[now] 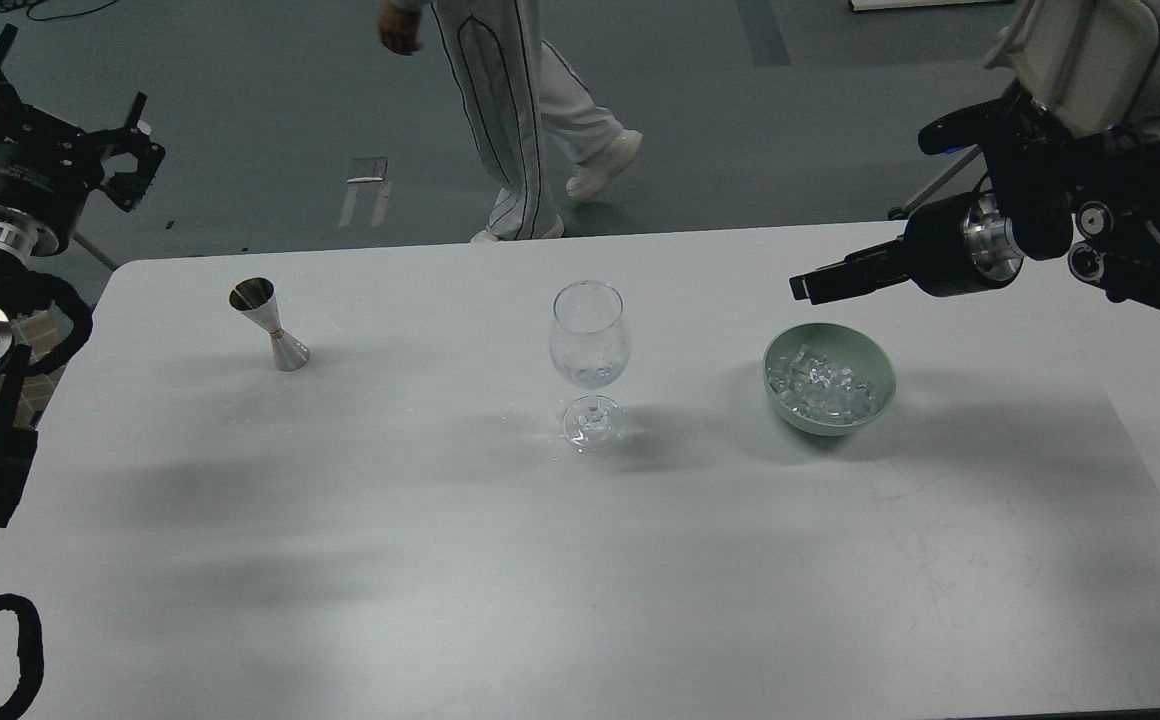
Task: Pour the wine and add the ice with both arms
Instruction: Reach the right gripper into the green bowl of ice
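desk point(440, 560): big pale grey one, fills most of the view, a few soft shadows across it

wine glass point(590, 345): clear stemmed glass, standing upright about mid-desk, a bit toward the far side

wine: honestly hard to see, there's maybe a little clear liquid low in the bowl of the glass, can't say for sure

green bowl point(870, 365): pale green, sits right of the glass, clearly apart from it

ice point(825, 385): heap of small clear chunks inside the green bowl, none on the desk as far as I can see

jigger point(270, 322): shiny metal double-cone measure, standing upright but looks a bit tilted, left of the glass and well apart from it

right gripper point(820, 280): pokes in from the right, hanging in the air just above and beyond the far-left rim of the bowl, not touching anything; the fingers look like one dark bar from here, so can't tell if they're together or apart

left gripper point(125, 150): up at the far left corner, off the desk edge, well away from the jigger; the black prongs look spread with nothing between them

person point(520, 110): someone in light trousers and white shoes on the floor beyond the far edge of the desk
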